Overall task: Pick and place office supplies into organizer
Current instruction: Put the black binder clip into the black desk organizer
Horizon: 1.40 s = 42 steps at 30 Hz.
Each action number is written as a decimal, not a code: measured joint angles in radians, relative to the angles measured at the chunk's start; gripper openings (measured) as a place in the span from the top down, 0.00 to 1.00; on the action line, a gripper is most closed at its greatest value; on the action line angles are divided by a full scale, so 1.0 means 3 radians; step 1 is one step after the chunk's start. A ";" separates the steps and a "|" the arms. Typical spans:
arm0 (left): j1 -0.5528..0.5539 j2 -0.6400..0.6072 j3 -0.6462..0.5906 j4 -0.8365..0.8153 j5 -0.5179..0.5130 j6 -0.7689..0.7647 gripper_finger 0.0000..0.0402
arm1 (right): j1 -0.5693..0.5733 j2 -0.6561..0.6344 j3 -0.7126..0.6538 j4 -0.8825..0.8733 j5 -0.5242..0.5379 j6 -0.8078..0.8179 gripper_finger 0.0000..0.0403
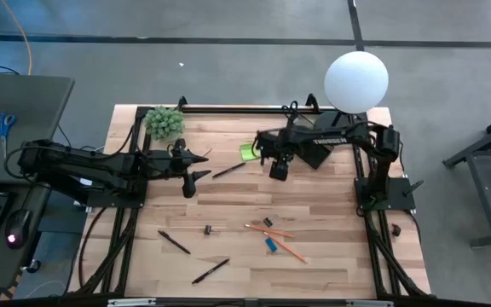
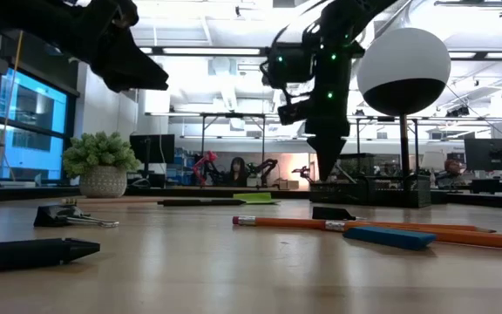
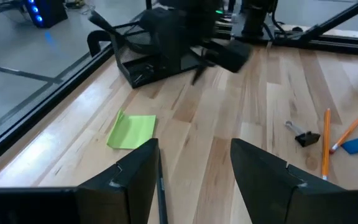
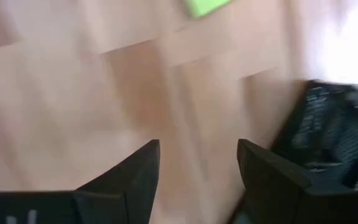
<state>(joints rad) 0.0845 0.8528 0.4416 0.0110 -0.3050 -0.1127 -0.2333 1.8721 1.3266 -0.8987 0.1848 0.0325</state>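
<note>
The black organizer (image 1: 315,154) stands on the table at the far right, below the lamp. My right gripper (image 1: 278,170) hangs open just left of it, pointing down, above bare wood; nothing shows between its fingers (image 4: 197,165). A lime-green sticky-note pad (image 1: 247,151) lies flat just left of that gripper. My left gripper (image 1: 198,167) waits open above the left side, next to a black pen (image 1: 228,170). Near the front lie two orange pencils (image 1: 271,230), a blue piece (image 1: 271,244), two dark clips (image 1: 207,230) and two black pens (image 1: 174,242).
A potted plant (image 1: 164,124) stands at the far left corner and a white globe lamp (image 1: 356,81) at the far right. Black frame rails (image 1: 228,109) run along the table's far, left and right edges. A black pen and the sticky-note pad lie between the two grippers.
</note>
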 joint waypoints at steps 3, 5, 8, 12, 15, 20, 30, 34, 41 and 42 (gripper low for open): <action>0.0000 0.0000 0.0000 0.0001 0.0000 0.0000 0.53 | 0.0209 0.0000 0.0000 -0.0059 0.0004 0.0189 0.49; 0.0000 0.0000 0.0000 0.0012 0.0000 0.0000 0.53 | 0.0347 0.0000 0.0000 -0.0053 0.0007 0.0293 0.49; 0.0000 0.0000 0.0000 0.0083 -0.0001 -0.0001 0.53 | 0.0538 0.0000 0.0000 -0.0011 0.0016 0.0380 0.49; 0.0000 0.0000 0.0000 0.0161 -0.0001 0.0020 0.53 | 0.0755 0.0000 0.0000 0.0038 0.0173 0.0569 0.49; 0.0000 0.0000 0.0000 0.0196 -0.0001 0.0081 0.53 | 0.0895 0.0000 0.0000 0.0101 0.0333 0.0684 0.49; 0.0000 0.0000 0.0000 0.0319 0.0000 0.0193 0.53 | 0.1069 0.0000 0.0000 0.0248 0.0374 0.0791 0.48; 0.0000 0.0000 0.0000 0.0462 0.0017 0.0350 0.53 | 0.1272 0.0000 0.0000 0.0458 0.0400 0.1310 0.48; 0.0000 0.0001 0.0000 0.0450 0.0202 0.0230 0.53 | 0.1334 0.0000 0.0000 0.0616 0.0208 0.1690 0.48; -0.0001 0.0003 -0.0097 0.0523 0.0584 -0.0160 0.53 | 0.1478 0.0000 0.0000 0.0671 -0.0084 0.2069 0.48; -0.0002 0.0003 -0.0131 0.0567 0.0613 -0.0212 0.53 | 0.1509 0.0000 0.0000 0.0669 -0.0085 0.2044 0.48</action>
<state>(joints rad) 0.0839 0.8536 0.4021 0.1811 -0.1211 -0.1762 0.2194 1.8721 1.3266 -0.6979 0.1593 0.6456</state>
